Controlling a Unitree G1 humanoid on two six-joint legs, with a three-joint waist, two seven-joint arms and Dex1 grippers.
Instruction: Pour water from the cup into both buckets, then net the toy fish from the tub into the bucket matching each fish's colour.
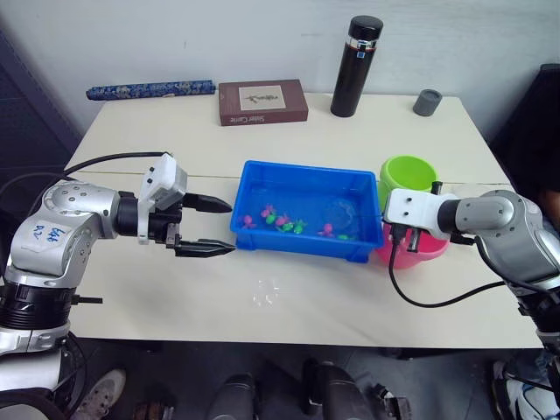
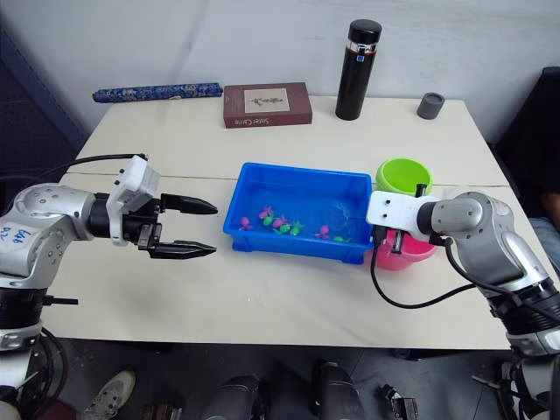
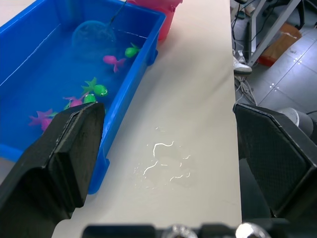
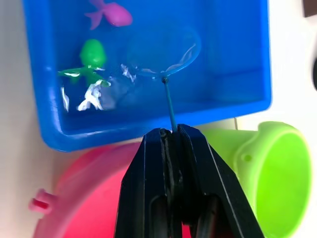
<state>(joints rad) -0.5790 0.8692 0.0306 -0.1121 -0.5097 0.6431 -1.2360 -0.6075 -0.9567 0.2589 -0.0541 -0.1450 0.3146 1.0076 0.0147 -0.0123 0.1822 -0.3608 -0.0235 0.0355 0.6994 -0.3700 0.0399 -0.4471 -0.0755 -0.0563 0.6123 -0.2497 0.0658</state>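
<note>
The blue tub point(image 1: 297, 244) stands mid-table with water in it, and several pink and green toy fish point(image 1: 284, 221) lie along its front. The net point(image 1: 339, 211) has its hoop dipped in the water at the tub's right end. My right gripper point(image 4: 171, 133) is shut on the net's thin black stick, just above the pink bucket point(image 1: 423, 251). The lime green bucket point(image 1: 409, 175) stands right behind the pink one. My left gripper point(image 1: 214, 227) hovers open and empty left of the tub. The cup is at the back right of the table.
Along the table's far edge are a tall black flask point(image 1: 355, 66), a small grey cup point(image 1: 428, 101), a brown book point(image 1: 262, 102) and a blue patterned roll point(image 1: 150, 89). A small water puddle point(image 1: 267, 293) lies on the table in front of the tub.
</note>
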